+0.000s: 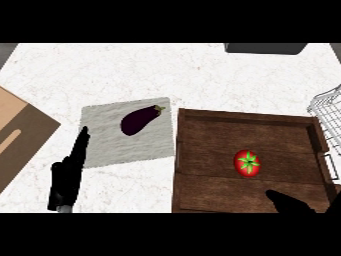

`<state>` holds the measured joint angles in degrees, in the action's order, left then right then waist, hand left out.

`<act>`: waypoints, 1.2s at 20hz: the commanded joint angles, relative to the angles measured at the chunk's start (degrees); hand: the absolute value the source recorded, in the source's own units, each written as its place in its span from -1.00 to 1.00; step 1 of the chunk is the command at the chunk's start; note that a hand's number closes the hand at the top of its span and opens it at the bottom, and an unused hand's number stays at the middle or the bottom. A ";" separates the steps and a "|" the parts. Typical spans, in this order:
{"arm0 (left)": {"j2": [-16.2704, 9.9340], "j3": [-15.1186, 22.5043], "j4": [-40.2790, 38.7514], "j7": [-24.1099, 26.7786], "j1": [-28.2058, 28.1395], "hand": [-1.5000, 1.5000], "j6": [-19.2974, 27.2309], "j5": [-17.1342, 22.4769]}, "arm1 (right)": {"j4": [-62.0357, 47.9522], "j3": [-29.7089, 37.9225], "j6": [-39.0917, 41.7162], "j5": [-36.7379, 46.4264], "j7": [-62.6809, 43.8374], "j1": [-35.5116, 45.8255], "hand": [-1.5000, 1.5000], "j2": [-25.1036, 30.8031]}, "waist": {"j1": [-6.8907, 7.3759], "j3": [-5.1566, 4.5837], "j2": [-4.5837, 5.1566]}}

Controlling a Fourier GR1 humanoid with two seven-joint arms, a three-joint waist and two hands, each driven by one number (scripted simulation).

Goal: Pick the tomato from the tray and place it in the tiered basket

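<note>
Red tomato on wooden tray

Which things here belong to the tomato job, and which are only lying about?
For the job: tomato, wooden tray, wire tiered basket, right hand.

Lying about: eggplant, white cloth, cardboard box, left hand.

Light is even and bright across the white counter, which fills the upper half of the frame without glare or hot spots. Shadows are faint: the tomato casts almost none on the dark wooden tray at lower right, whose raised walls shade only thin strips. The two black hands along the lower edge read as flat silhouettes with little surface detail.
</note>
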<state>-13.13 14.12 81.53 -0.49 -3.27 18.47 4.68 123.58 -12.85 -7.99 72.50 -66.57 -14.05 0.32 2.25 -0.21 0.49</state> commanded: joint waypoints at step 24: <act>0.31 -1.77 -2.62 0.81 -0.49 0.00 -1.96 0.89 | -25.82 6.77 17.29 -10.47 -18.66 23.04 -1.00 -0.32 | -1.30 0.03 -0.20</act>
<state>-12.76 12.65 80.85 -0.13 -3.67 17.83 4.85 100.90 -6.84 5.89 64.36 -71.68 6.49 0.06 1.20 -0.02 0.04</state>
